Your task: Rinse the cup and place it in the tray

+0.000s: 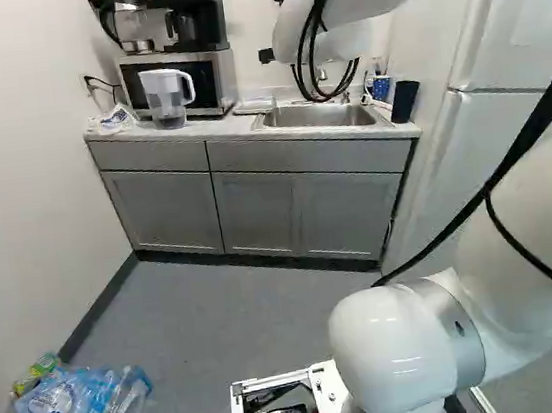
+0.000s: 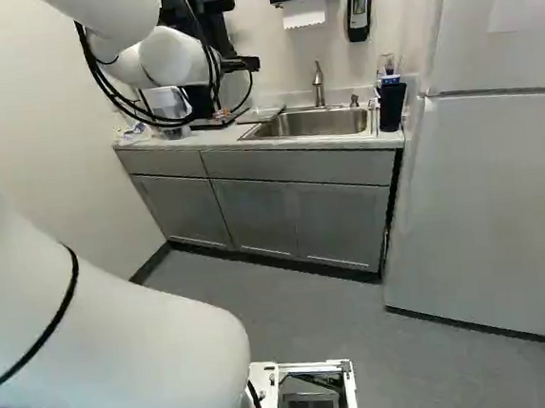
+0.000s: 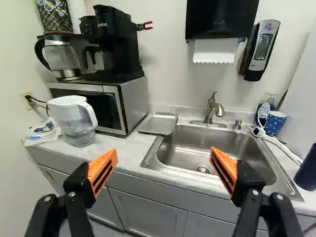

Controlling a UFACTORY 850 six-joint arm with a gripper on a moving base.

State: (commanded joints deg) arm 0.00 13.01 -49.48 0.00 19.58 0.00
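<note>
**Open Gripper Faces Kitchen Sink, Cups at the Side**

My black two-fingered gripper point(image 2: 241, 64) stands wide open and empty, with the stainless-steel sink point(image 3: 212, 148) at its one o'clock. Around that basin, a blue patterned cup point(image 3: 275, 123) sits at two o'clock and a dark navy tumbler point(image 3: 308, 170) at three. The shallow metal tray point(image 3: 158, 123) lies on the pale counter point(image 3: 123, 148) at ten.

I'm counting one dotted blue cup point(image 3: 275, 123), one dark-blue tumbler point(image 3: 307, 170), one clear white-lidded pitcher point(image 3: 74, 121), one shallow silver tray point(image 3: 158, 123), one steel sink point(image 3: 185, 148).
</note>
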